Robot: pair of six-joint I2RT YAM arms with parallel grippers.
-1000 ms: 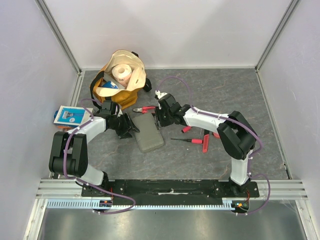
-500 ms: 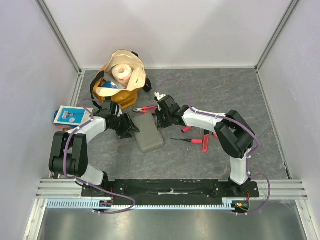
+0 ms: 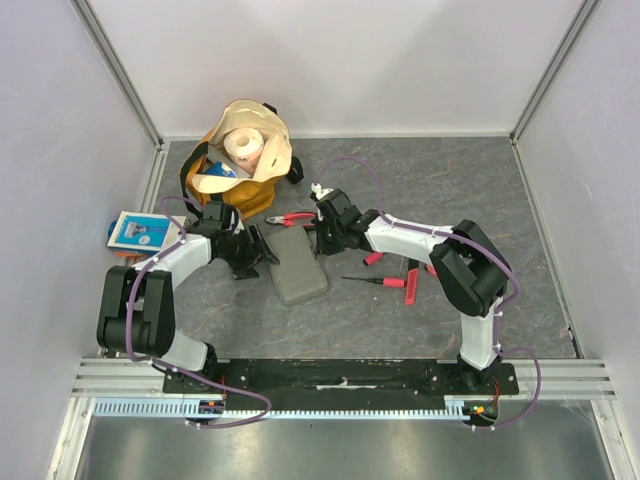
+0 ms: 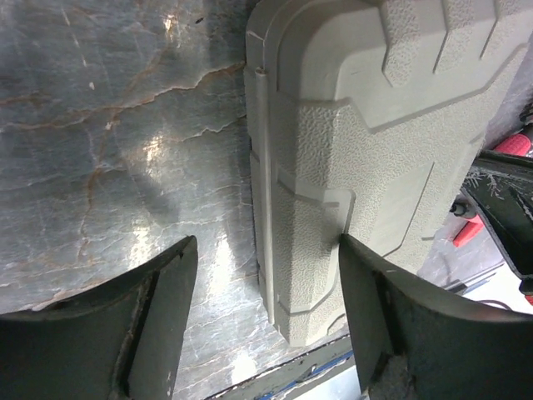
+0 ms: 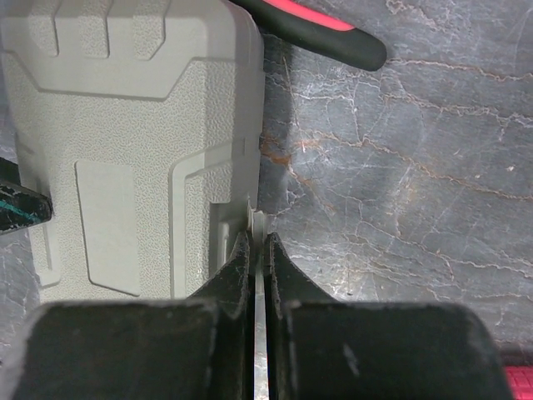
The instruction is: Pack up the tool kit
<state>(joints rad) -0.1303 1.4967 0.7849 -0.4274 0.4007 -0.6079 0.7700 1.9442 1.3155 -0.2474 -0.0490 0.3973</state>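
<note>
The grey tool kit case (image 3: 297, 265) lies closed on the table between both arms. My left gripper (image 3: 262, 255) is open; in the left wrist view (image 4: 265, 243) its jaws straddle the case's (image 4: 358, 125) long left edge without pinching it. My right gripper (image 3: 318, 238) is at the case's far right edge; in the right wrist view (image 5: 258, 237) it is shut on a thin pale tab sticking out from the case's (image 5: 125, 125) side. Red-and-black pliers (image 3: 290, 218) (image 5: 321, 29) lie just beyond the case. A screwdriver (image 3: 375, 281) and other red tools (image 3: 410, 283) lie to the right.
A tan-and-yellow bag with a paper roll (image 3: 240, 160) stands at the back left, close behind the left arm. A blue-and-white packet (image 3: 140, 232) lies at the left edge. White walls enclose the table on three sides.
The right gripper's jaws have closed onto the tab at the case's edge. The left gripper's jaws have opened a little wider. The case has stayed put.
</note>
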